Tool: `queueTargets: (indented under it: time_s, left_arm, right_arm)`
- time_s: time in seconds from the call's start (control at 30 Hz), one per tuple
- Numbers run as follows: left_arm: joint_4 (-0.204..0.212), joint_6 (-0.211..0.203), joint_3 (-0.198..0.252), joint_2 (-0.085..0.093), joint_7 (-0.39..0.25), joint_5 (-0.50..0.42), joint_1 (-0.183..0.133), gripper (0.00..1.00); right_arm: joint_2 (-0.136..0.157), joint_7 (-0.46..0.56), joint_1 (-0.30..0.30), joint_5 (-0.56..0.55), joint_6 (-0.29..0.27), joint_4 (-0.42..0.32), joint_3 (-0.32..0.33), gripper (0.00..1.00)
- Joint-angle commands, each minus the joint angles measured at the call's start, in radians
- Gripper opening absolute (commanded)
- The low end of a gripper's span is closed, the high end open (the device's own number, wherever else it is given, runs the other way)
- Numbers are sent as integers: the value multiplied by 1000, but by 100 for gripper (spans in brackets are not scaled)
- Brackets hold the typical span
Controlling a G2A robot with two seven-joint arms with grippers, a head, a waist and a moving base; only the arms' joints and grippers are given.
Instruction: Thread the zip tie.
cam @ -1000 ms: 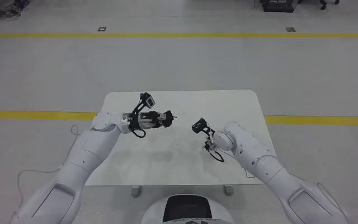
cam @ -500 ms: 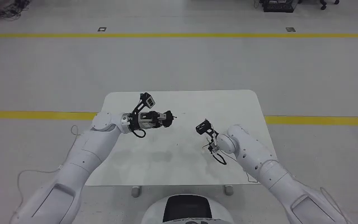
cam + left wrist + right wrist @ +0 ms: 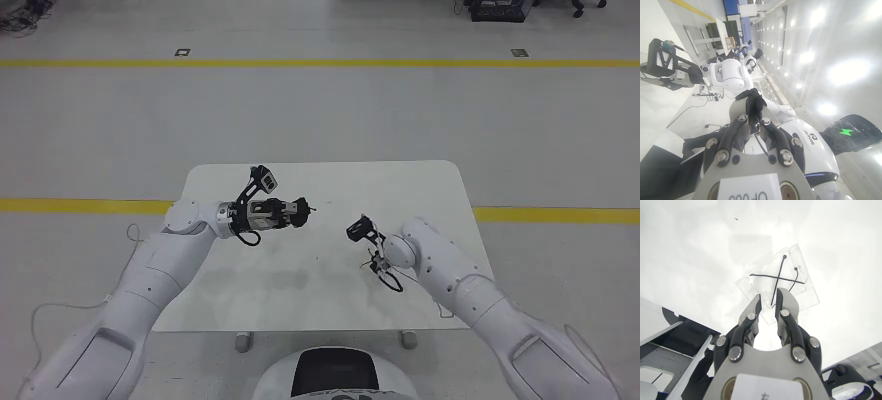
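White desk point(image 3: 420, 180) with both arms over it, and a clear tray point(image 3: 810, 291) lying on it.
The right hand point(image 3: 769, 292) hangs over one corner of the tray, fingers partly open and holding nothing. The left hand point(image 3: 753, 95) is raised well apart from it, fingers closed on a small dark strip point(image 3: 743, 96). Three black zip ties point(image 3: 779, 275) lie crossed in the tray.

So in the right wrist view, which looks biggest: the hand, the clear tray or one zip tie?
Largest to smallest:
1. hand, though it is nearest the camera, so that is unsure
2. clear tray
3. zip tie
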Motion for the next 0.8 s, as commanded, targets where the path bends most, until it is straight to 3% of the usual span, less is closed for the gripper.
queueTargets:
  time_s: [0.0,0.3,0.77]
  left_arm:
    - [0,0,0,0,0,0,0,0]
    - [0,0,0,0,0,0,0,0]
    - [0,0,0,0,0,0,0,0]
  right_arm:
    - [-4,9,6,9,-20,8,-6,22]
    - [-23,62,38,36,-67,54,-32,24]
    - [-35,145,55,31,-27,75,-40,25]
